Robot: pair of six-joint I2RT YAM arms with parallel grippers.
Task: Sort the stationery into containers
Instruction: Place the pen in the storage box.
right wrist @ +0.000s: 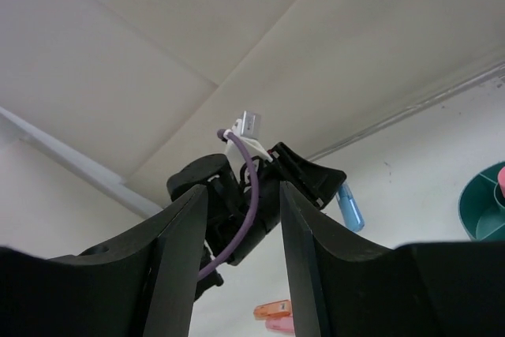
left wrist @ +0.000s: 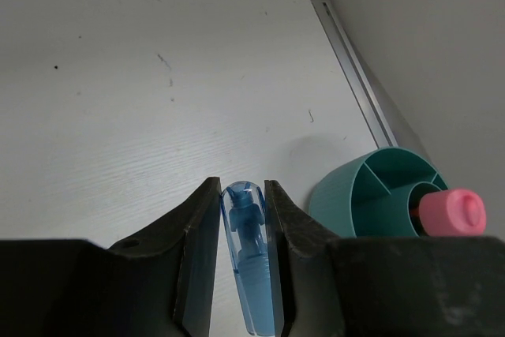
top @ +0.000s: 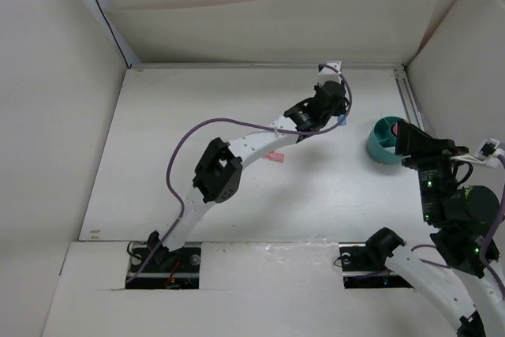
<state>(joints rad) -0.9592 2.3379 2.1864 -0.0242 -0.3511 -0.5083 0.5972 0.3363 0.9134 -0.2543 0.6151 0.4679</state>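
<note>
No writing, label, brand mark or number can be read in any of the views. Any print there is too small to tell.

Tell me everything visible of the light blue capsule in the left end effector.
The light blue capsule is slim and translucent, apparently plastic, with a rounded tip and a darker blue part inside. The left end effector is shut on its sides, the tip reaching just past the fingertips. It seems lifted off the white table, touching nothing else. The teal organizer stands apart, to its right in the left wrist view.
</note>
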